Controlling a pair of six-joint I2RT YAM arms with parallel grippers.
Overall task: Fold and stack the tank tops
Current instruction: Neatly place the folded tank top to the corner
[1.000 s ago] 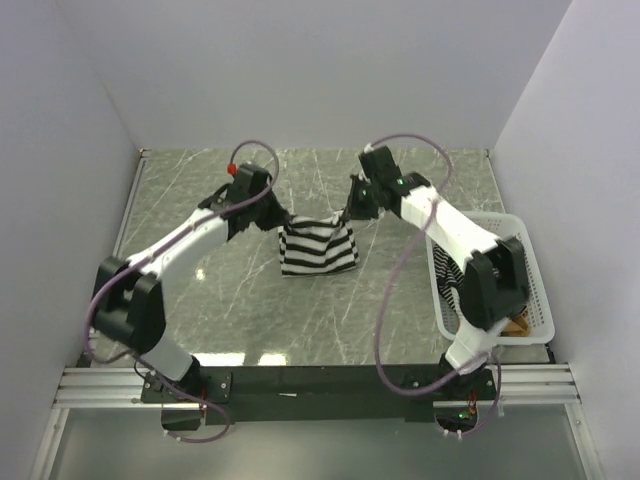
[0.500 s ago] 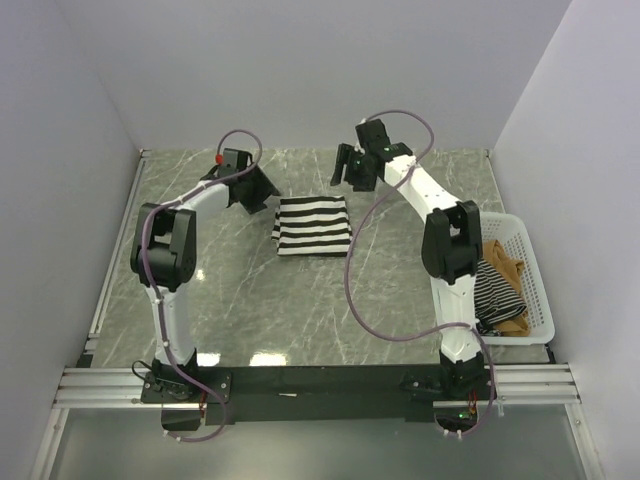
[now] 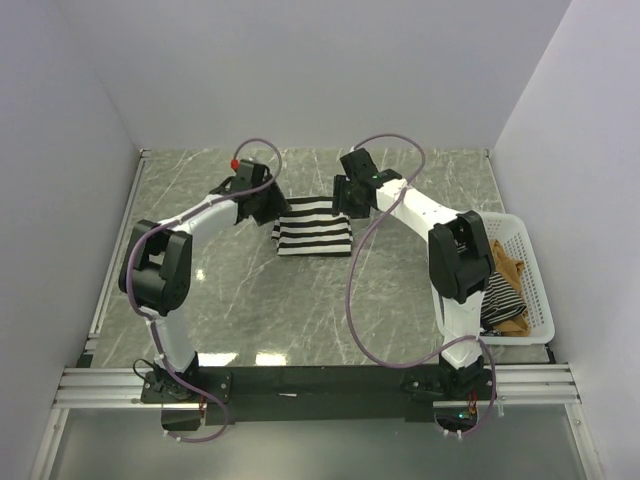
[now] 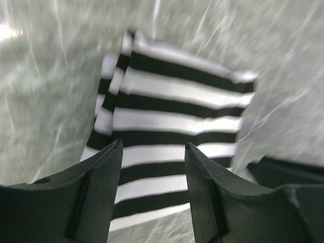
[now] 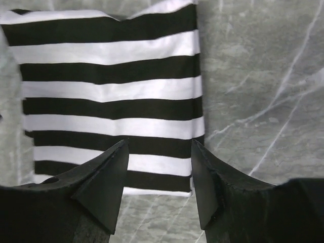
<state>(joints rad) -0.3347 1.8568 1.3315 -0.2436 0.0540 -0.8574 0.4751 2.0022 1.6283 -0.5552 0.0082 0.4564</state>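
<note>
A tank top with wide black-and-white stripes [image 3: 314, 226] lies folded into a flat rectangle on the marble table; it also fills the left wrist view [image 4: 174, 121] and the right wrist view [image 5: 109, 96]. My left gripper [image 3: 268, 203] hovers at its far left corner, open and empty [image 4: 153, 152]. Over its far right corner my right gripper [image 3: 345, 198] is open and empty too [image 5: 159, 149]. A thin-striped tank top [image 3: 497, 293] and a tan-brown one [image 3: 505, 262] lie crumpled in the basket.
A white lattice basket [image 3: 534, 286] stands at the table's right edge beside the right arm. White walls close in the table on three sides. Purple cables loop over both arms.
Both grippers let go of the wide-striped top, which now lies flat and folded. They lifted off toward the back, then came back down close over its far corners.
</note>
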